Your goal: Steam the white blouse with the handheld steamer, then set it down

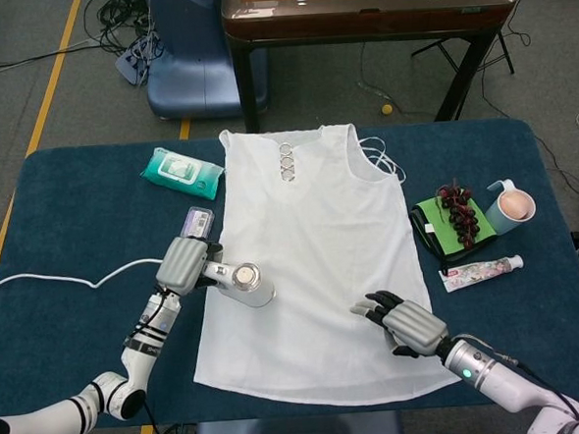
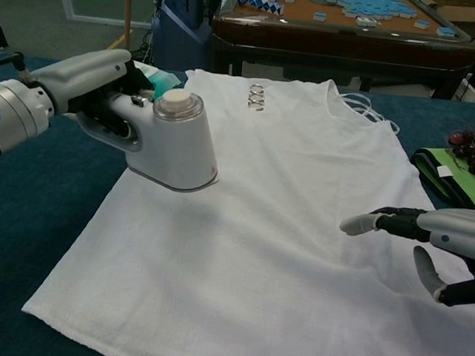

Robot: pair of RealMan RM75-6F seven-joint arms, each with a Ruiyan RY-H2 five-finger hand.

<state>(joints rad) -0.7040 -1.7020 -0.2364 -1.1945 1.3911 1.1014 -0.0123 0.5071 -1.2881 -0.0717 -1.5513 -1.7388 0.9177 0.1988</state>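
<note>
The blouse point(image 1: 317, 264) lies flat and face-up in the middle of the table point(image 1: 73, 220), neckline away from the robot, hem toward it. That spreads the whole front for steaming.

The left hand point(image 1: 186, 266) grips the steamer point(image 1: 242, 283) by its handle and holds it over the blouse's left edge, about halfway down. The soleplate faces down; in the chest view the steamer point(image 2: 172, 142) sits low over the cloth, but I cannot tell whether it touches. The cord point(image 1: 67, 281) trails away from the blouse to the left, which keeps it off the fabric.

The right hand point(image 1: 402, 323) holds nothing; its fingers are spread and point in across the blouse's lower right part. In the chest view the right hand point(image 2: 433, 247) hovers just above the cloth — most likely placed to pin or smooth the fabric so it does not drag under the steamer.

My reading is that the steaming pass is only starting, at the left side; most of the front has yet to be covered, and the set-down comes after.

Clutter sits clear of the work: wipes point(image 1: 181, 172) and a small packet point(image 1: 197, 223) left of the blouse; grapes point(image 1: 458, 212) on a green cloth, a cup point(image 1: 511, 204) and a tube point(image 1: 480, 273) to its right.
</note>
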